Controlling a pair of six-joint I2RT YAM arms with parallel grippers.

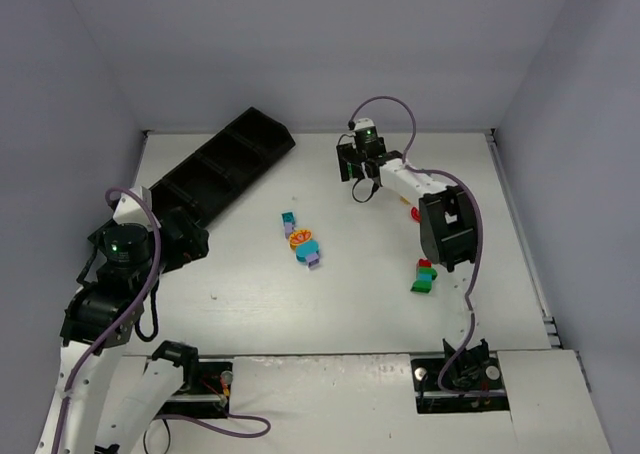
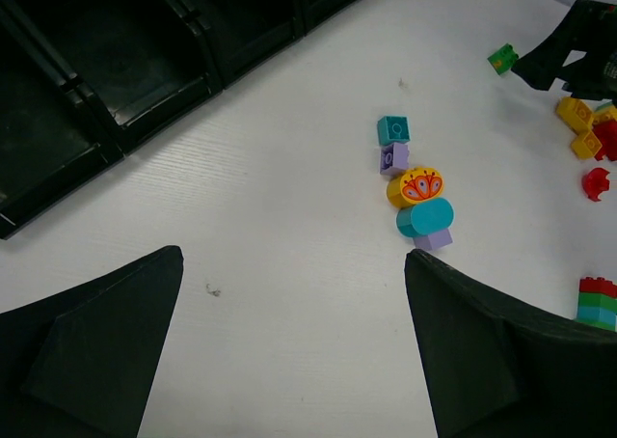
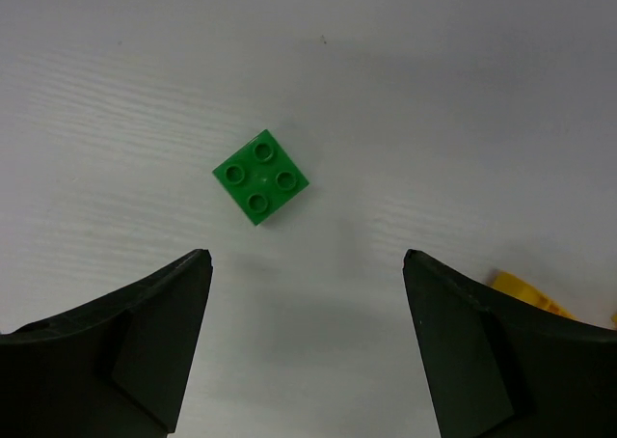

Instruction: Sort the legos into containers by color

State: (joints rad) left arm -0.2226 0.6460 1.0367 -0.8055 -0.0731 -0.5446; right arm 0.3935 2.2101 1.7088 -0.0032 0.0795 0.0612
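**Bricks Scattered, Tray at Far Left**

A long black tray [image 1: 190,196] lies slantwise at the table's [image 1: 250,304] far left, its containers [image 1: 240,149] in a row. Near the middle sits a line of teal, lilac and orange legos [image 1: 301,240] (each touching the next). A red, teal and green stack [image 1: 424,276] stands well to the right. The right gripper [image 1: 360,171] points down near the far edge.
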